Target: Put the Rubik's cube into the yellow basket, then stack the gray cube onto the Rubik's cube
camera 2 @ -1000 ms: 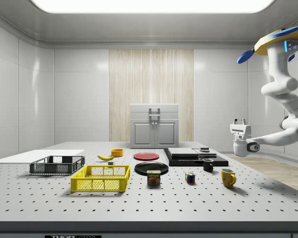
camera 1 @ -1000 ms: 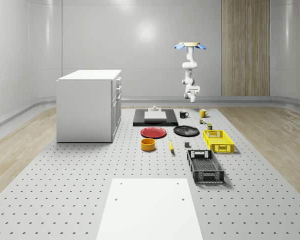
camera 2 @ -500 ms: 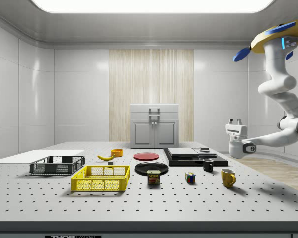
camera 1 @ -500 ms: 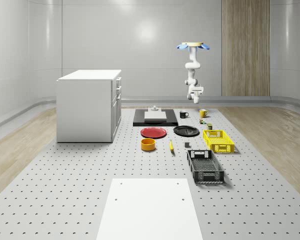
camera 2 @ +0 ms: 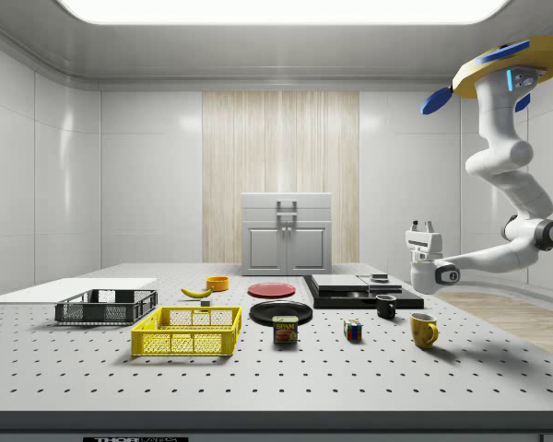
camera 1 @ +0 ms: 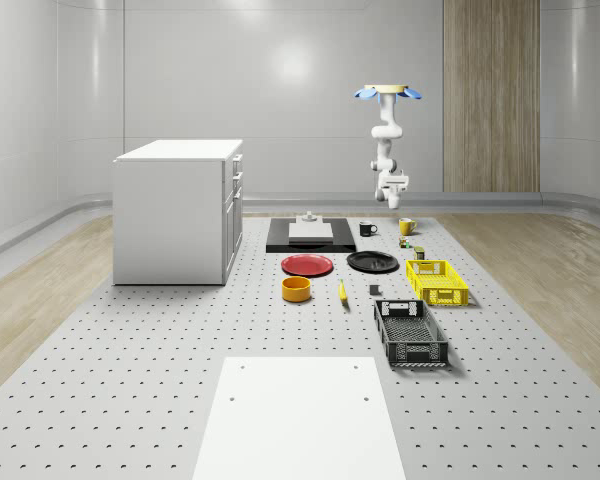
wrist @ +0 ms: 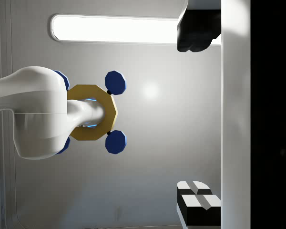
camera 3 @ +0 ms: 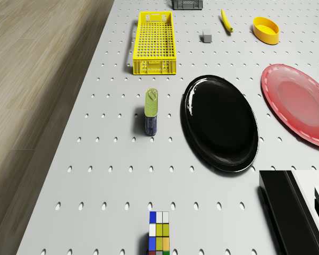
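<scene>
The Rubik's cube [camera 2: 353, 330] [camera 1: 405, 241] [camera 3: 159, 234] rests on the perforated table, near a yellow mug. Further along stands the yellow basket [camera 2: 187, 331] [camera 1: 437, 281] [camera 3: 154, 42], with nothing in it. The small gray cube [camera 3: 206, 36] [camera 1: 374, 290] lies on the table beside the basket. The drone [camera 2: 502, 74] [camera 1: 387, 92] hovers high over the table's far end. Its arm hangs down and bends so that the gripper [camera 2: 422, 226] [camera 1: 393, 185] points up, well above the mugs and the Rubik's cube. The gripper [wrist: 198, 119] is open and holds nothing.
A food can [camera 3: 151, 118] stands between the Rubik's cube and the basket. A black plate [camera 3: 220, 122], red plate [camera 3: 300, 103], banana [camera 3: 226, 20], yellow bowl [camera 3: 266, 29], black crate [camera 1: 410, 333], yellow mug [camera 2: 424, 329], black mug [camera 2: 386, 307], black slab [camera 2: 364, 292] and white cabinet [camera 1: 180, 210] share the table.
The drone and arm have shifted toward the side view's left, nearer to above the mugs. The gripper still points up and stays open. Nothing on the table has moved.
</scene>
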You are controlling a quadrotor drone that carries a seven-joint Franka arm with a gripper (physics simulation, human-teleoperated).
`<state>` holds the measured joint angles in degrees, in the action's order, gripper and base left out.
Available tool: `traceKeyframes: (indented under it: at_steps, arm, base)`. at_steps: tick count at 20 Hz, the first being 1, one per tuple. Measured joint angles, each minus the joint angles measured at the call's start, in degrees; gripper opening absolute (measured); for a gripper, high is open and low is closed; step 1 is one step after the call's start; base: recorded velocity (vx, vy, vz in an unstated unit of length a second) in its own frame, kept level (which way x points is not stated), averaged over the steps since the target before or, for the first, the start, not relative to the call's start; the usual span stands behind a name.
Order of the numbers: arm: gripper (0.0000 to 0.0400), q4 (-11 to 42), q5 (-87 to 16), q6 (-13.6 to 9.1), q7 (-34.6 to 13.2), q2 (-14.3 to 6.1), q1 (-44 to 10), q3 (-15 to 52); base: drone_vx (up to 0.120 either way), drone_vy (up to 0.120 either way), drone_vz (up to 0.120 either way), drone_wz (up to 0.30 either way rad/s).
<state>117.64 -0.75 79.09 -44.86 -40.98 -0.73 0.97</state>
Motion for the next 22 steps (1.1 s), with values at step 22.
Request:
traceKeyframes:
  at_steps: [22]
  arm:
    - [0.0400, 9.0, -35.2, 2.0, -5.4, -2.5, -8.0, 24.3]
  base:
    - [0.118, 0.000, -0.033, 0.000]
